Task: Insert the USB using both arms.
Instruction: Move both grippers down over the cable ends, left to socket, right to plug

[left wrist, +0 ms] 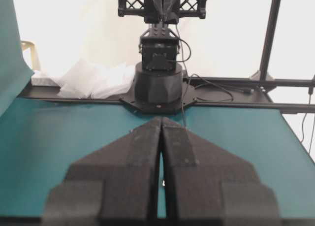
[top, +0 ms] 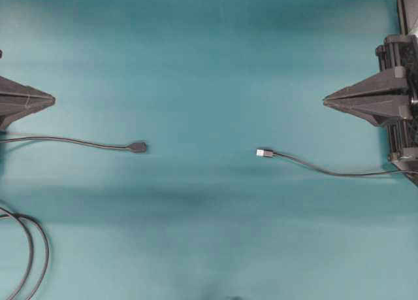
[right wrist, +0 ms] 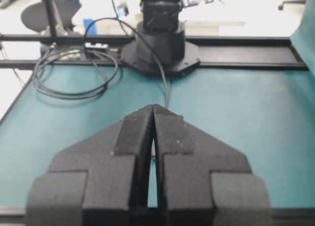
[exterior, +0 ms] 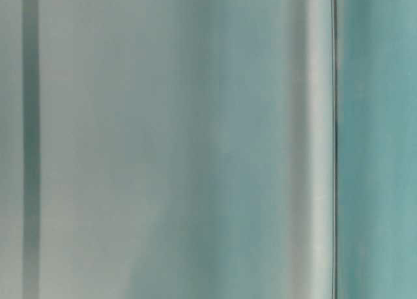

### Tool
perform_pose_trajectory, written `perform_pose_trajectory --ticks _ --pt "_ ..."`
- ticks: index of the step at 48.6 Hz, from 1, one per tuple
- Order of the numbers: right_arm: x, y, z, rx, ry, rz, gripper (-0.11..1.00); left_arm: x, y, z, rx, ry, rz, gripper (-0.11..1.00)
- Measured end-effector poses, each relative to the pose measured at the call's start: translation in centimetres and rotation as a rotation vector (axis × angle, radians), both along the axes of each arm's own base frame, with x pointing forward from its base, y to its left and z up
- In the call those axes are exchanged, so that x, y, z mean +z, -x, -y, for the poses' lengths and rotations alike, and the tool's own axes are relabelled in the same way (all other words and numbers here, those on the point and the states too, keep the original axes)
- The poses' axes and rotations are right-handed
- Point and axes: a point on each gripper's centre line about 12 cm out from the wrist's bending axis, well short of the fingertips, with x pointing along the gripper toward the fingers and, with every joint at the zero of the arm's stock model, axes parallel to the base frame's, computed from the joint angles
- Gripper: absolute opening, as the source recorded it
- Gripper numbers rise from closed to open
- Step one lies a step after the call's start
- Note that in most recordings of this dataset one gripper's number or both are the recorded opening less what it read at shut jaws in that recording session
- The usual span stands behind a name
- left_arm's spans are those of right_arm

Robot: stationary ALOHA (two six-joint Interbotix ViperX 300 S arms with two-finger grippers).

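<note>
While your two arms rest at opposite edges of the teal table (top: 196,65), the left gripper (top: 52,100) and right gripper (top: 325,101) both have their fingers pressed together, holding nothing. You find the USB (top: 262,153) lying right of centre, below the right gripper and well apart from it, its thin cable (top: 339,173) trailing to the right edge. The black socket end (top: 138,146) lies left of centre facing it, across bare cloth. Looped dark cables (top: 29,248) sit at the lower left corner. The table-level view shows only blur.
</note>
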Motion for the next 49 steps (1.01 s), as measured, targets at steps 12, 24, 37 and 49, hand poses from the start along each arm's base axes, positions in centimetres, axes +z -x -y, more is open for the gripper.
perform_pose_trajectory --ticks 12,24,37,49 --pt "-0.3 -0.2 -0.5 0.024 0.013 -0.084 0.0 -0.9 -0.8 1.5 -0.071 -0.026 -0.191 0.06" --pt "-1.5 -0.2 -0.7 0.032 0.003 -0.334 0.0 -2.2 -1.5 1.6 -0.083 -0.075 -0.365 0.06" --pt "-4.2 -1.1 -0.7 0.008 -0.103 -0.53 0.0 -4.4 -2.4 1.7 -0.086 -0.079 -0.485 0.06" --pt "-7.2 -2.5 -0.7 -0.015 -0.15 -0.673 0.0 -6.1 -3.1 1.7 -0.086 -0.077 -0.563 0.09"
